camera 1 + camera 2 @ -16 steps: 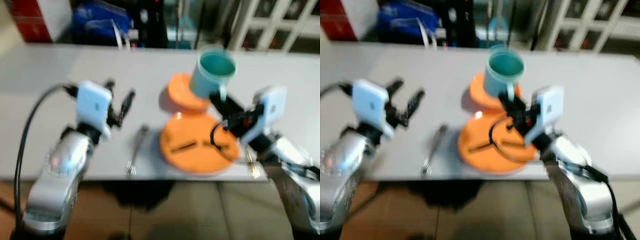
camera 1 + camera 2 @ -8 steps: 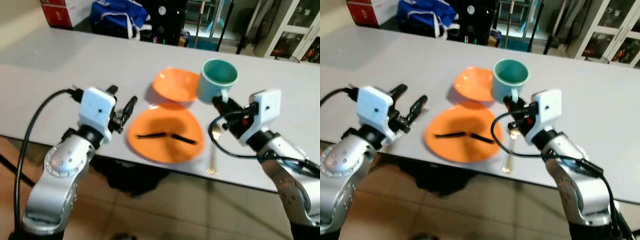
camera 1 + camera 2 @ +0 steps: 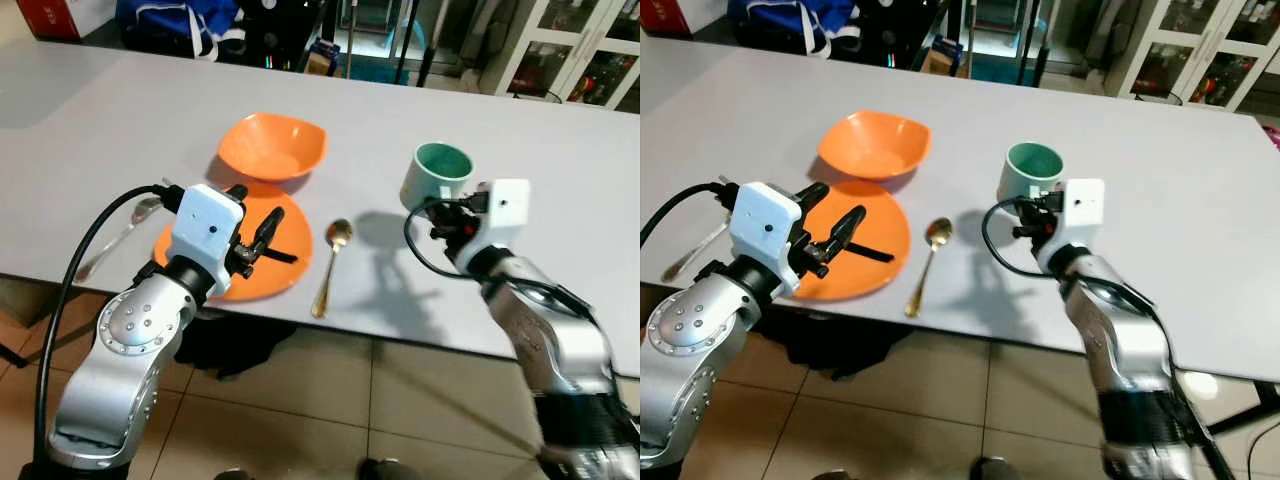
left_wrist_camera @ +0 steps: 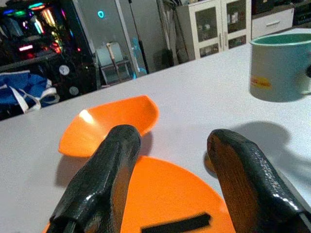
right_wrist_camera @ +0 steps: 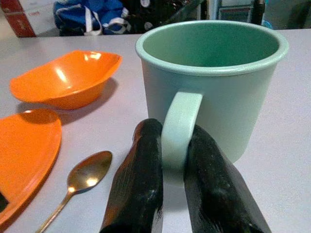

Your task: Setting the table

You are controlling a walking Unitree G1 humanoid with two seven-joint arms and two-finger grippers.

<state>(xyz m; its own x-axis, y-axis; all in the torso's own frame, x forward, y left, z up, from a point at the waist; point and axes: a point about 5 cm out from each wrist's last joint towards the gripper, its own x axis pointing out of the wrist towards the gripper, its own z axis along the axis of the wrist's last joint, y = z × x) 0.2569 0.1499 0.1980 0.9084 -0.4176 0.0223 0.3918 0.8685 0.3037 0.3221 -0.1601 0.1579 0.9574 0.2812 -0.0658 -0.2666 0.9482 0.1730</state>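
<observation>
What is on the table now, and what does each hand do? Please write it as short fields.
table: grey
mug: green, held by its handle
right hand: shut on the mug handle
left hand: open, above the orange plate
orange plate: near table edge
orange bowl: behind the plate
gold spoon: right of the plate
silver spoon: left of the plate

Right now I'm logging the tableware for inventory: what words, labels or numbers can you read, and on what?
None can be read.
Mug: a small yellow and red mark on its side, too blurred to read.
Red box behind the table: white markings, too small to read.
Plate, bowl, spoon: no text.
</observation>
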